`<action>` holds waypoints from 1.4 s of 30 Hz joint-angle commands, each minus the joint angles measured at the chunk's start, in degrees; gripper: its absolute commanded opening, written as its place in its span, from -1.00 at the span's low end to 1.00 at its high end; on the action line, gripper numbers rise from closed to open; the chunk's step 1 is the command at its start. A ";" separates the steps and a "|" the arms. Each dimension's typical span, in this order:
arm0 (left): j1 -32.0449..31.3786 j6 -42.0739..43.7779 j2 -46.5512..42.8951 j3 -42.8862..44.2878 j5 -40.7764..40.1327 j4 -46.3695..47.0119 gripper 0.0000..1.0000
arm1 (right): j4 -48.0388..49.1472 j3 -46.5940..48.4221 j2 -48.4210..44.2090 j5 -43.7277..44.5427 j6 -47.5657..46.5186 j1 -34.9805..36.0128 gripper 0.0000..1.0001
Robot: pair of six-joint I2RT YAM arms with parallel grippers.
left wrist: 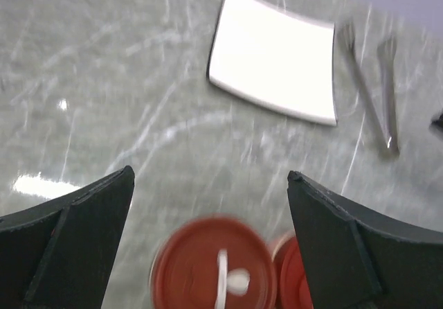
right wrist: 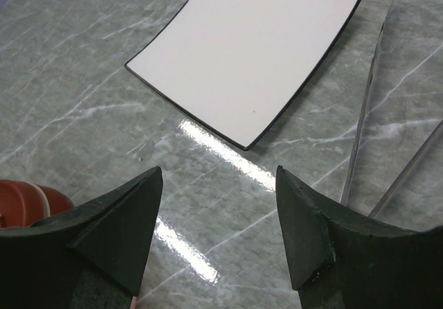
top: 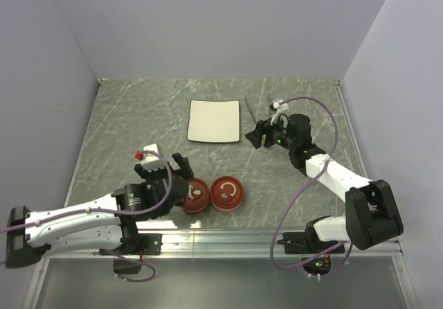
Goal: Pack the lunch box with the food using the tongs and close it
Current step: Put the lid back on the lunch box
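Observation:
The lunch box shows as two round red tubs with lids on, side by side near the table's front: the left tub (top: 196, 195) (left wrist: 214, 267) and the right tub (top: 226, 193) (left wrist: 294, 274). My left gripper (top: 165, 168) (left wrist: 211, 174) is open just behind and above the left tub, holding nothing. The silvery tongs (top: 249, 113) (left wrist: 370, 91) (right wrist: 363, 115) lie on the table right of the bare white plate (top: 214, 120) (left wrist: 273, 63) (right wrist: 249, 53). My right gripper (top: 257, 134) (right wrist: 218, 177) hovers open in front of the tongs, apart from them. No food is in view.
Grey marble table (top: 138, 115) with walls at the back and both sides. A purple cable (top: 325, 115) loops over the right arm. The edge of a red tub (right wrist: 28, 195) shows at the left of the right wrist view.

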 commanded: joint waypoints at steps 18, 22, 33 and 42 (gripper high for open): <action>62.69 37.74 12.35 -5.17 52.76 60.87 0.99 | 1.45 3.53 -1.10 12.51 4.19 -7.09 0.51; 67.54 37.39 9.99 -6.57 53.23 61.23 0.99 | 1.45 3.36 -5.31 17.15 5.25 -9.65 0.52; 67.63 37.12 3.39 -6.40 50.94 55.34 0.99 | 2.95 -3.15 -18.42 23.67 5.96 -10.18 0.56; 67.63 37.47 2.51 -7.10 51.03 55.69 0.99 | 2.95 -2.53 -16.14 22.45 5.87 -10.18 0.57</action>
